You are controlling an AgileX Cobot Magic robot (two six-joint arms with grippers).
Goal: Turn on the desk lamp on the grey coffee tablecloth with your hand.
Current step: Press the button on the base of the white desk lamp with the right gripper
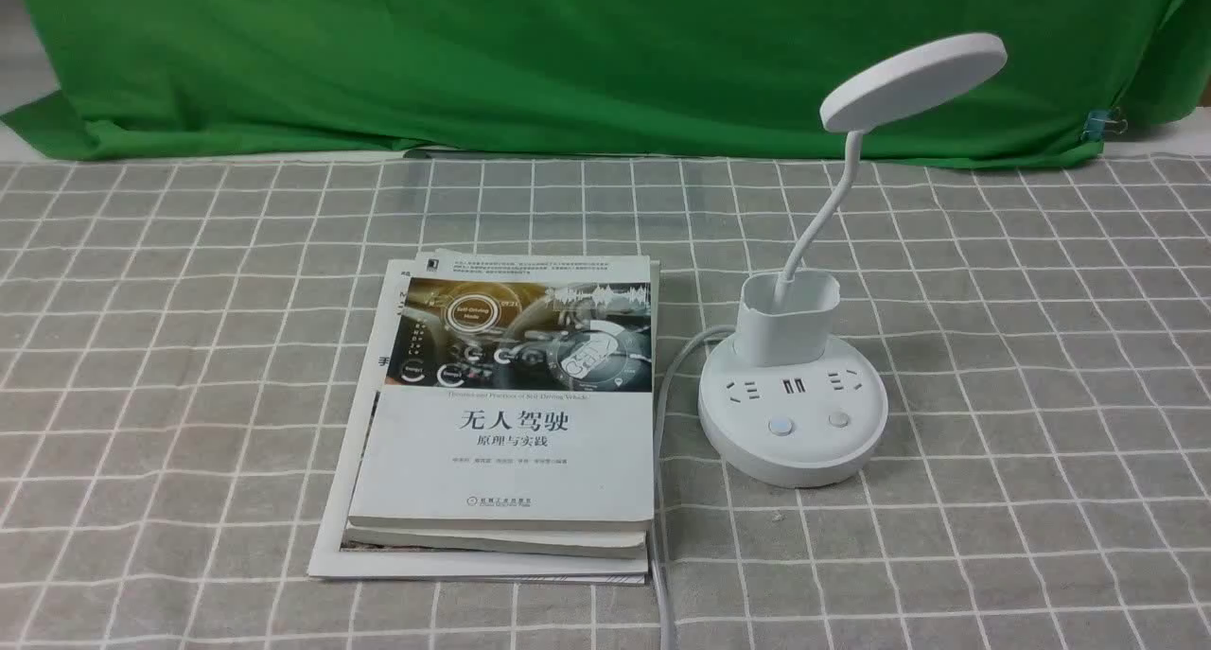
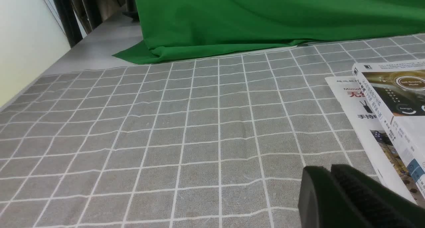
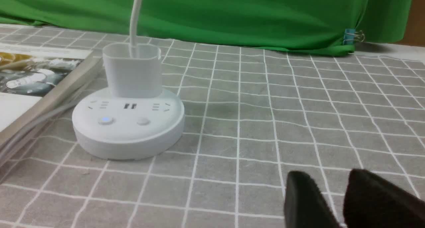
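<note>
The white desk lamp [image 1: 793, 421] stands on the grey coffee tablecloth [image 1: 189, 347], right of centre, its disc head [image 1: 913, 80] raised on the bendy neck and showing no glow. Two buttons sit on the base front; the left button [image 3: 106, 120] glows faint blue, the right button [image 3: 143, 121] is plain. In the right wrist view the lamp base [image 3: 127, 135] lies ahead of my right gripper [image 3: 330, 178], which is open, empty and well apart from it. My left gripper [image 2: 330, 170] is shut and empty over the cloth beside the books. Neither gripper shows in the front view.
A stack of books [image 1: 501, 423] lies left of the lamp, with the lamp's white cable [image 1: 662, 499] running between them to the front edge. A green cloth [image 1: 568, 54] hangs along the back, with a binder clip [image 1: 1102, 122] at its right end.
</note>
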